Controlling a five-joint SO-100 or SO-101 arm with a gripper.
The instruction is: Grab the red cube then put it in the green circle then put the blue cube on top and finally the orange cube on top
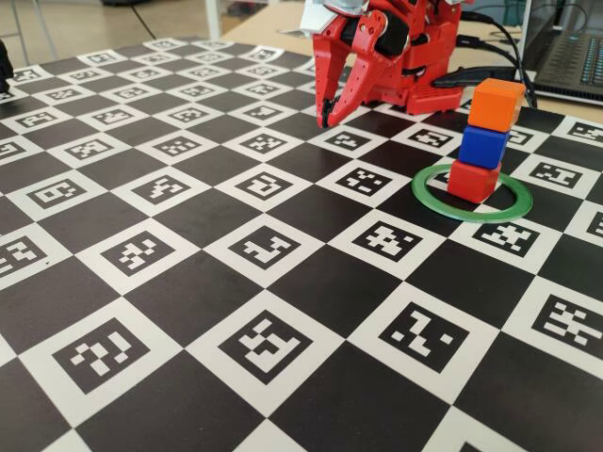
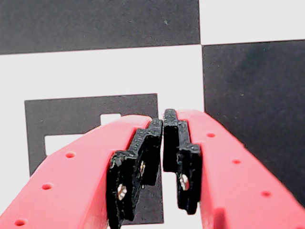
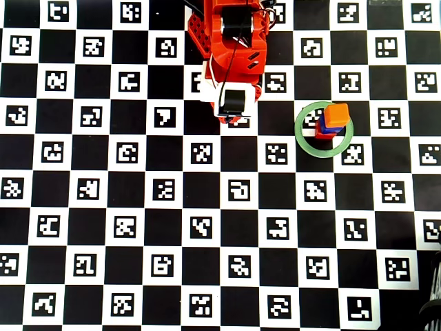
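Observation:
In the fixed view a three-cube stack stands inside the green circle [image 1: 417, 189] at the right. The red cube [image 1: 471, 180] is at the bottom, the blue cube [image 1: 483, 147] sits on it, and the orange cube [image 1: 497, 104] is on top, slightly offset. The overhead view shows the same stack: orange cube [image 3: 337, 115] uppermost, slivers of blue cube [image 3: 330, 128] and red cube [image 3: 324, 134] below, within the green circle [image 3: 324, 156]. My gripper [image 1: 325, 121] hangs shut and empty, pointing down at the board well left of the stack. In the wrist view its black pads meet at the tips [image 2: 163, 117].
The checkerboard mat [image 1: 236, 311] with printed marker squares covers the table. The red arm's base [image 1: 415, 56] stands at the back. A laptop [image 1: 565, 56] and cables lie behind the stack at the far right.

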